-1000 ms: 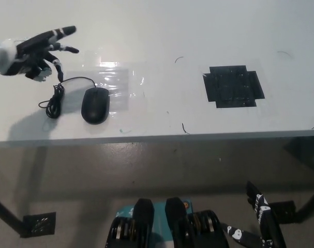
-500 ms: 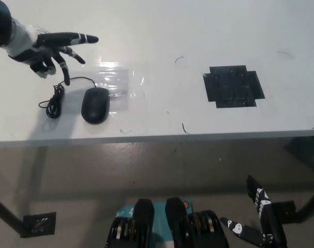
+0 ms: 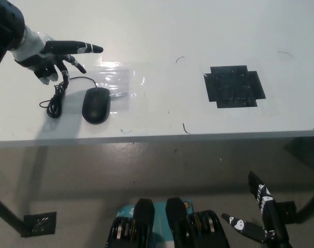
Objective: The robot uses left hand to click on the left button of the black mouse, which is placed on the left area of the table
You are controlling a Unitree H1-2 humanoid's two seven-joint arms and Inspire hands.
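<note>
A black mouse (image 3: 96, 105) lies on the left part of the white table (image 3: 162, 31), its cable (image 3: 56, 98) coiled to its left. My left hand (image 3: 50, 54) hovers above and behind the mouse, up and to its left, open with one finger stretched out to the right and the others curled down. It does not touch the mouse. My right hand (image 3: 263, 217) hangs low at the bottom right, below the table's edge, open and empty.
A patch of black tape (image 3: 233, 86) marks the table's right half. A clear shiny film (image 3: 118, 82) lies under and behind the mouse. The table's front edge (image 3: 157, 138) runs across the middle of the picture, with floor below.
My left hand has moved right and slightly down, closer to the mouse, its forearm now showing at the top left. The right hand has barely shifted.
</note>
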